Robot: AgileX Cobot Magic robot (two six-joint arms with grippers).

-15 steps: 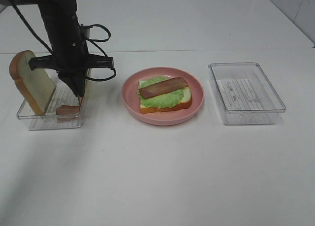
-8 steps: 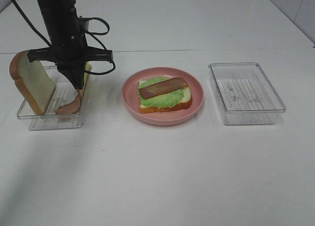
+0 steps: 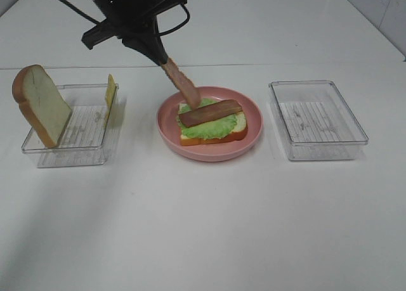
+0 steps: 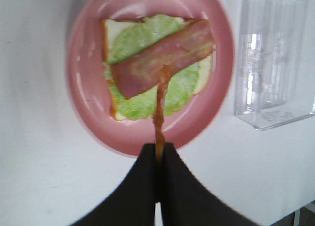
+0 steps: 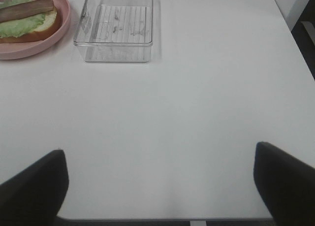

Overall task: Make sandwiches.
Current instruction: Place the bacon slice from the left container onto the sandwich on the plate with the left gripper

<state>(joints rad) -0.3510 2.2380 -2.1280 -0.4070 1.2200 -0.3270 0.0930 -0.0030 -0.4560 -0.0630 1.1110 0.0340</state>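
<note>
On the pink plate lies a partial sandwich: a bread slice with green lettuce and one brown bacon strip on top. My left gripper is shut on a second bacon strip, which hangs above the plate's far-left part. In the left wrist view the gripper pinches that strip over the sandwich. A second bread slice leans in the left clear tray, with a yellow cheese slice at its right wall. My right gripper is open over bare table.
An empty clear tray stands right of the plate and also shows in the right wrist view. The white table runs wide in front of all three containers. Black cables trail from the left arm.
My left gripper has lifted the bacon strip out of the left tray and carried it right and away, to above the plate. The right arm's state is not shown earlier.
</note>
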